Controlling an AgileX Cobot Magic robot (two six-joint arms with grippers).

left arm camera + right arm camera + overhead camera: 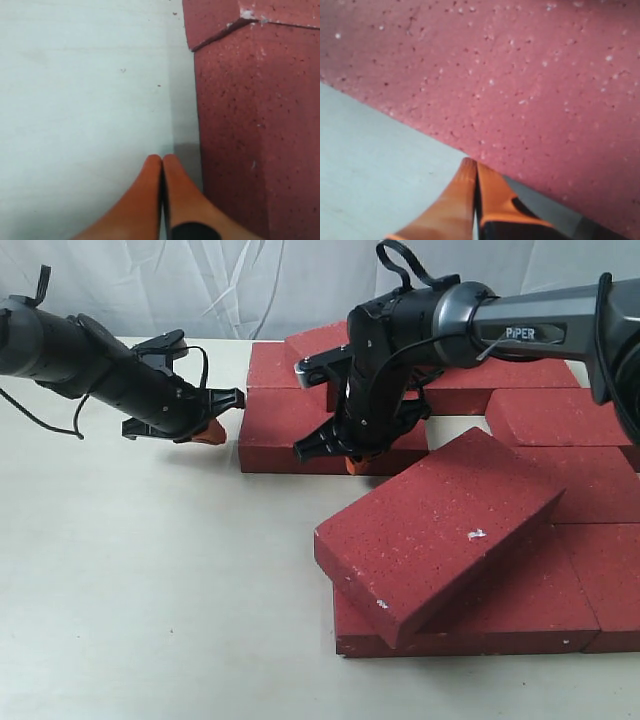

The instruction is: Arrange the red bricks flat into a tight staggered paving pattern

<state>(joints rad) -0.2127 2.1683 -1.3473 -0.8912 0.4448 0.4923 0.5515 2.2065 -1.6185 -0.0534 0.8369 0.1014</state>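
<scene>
Several red bricks (560, 390) lie flat at the back and right of the table. One red brick (440, 530) with a small white chip rests tilted on top of the flat ones at the front. My left gripper (212, 430) is shut and empty, its orange tips just off the left end of a flat brick (285, 435). In the left wrist view the gripper (162, 159) points along that brick's side (255, 125). My right gripper (355, 462) is shut and empty, low at the same brick's front edge. The right wrist view shows the gripper (470, 162) against a brick face (520, 75).
The pale table (150, 590) stretches bare to the left and front of the bricks. A small gap of table (455, 430) shows between the back bricks. A white curtain hangs behind.
</scene>
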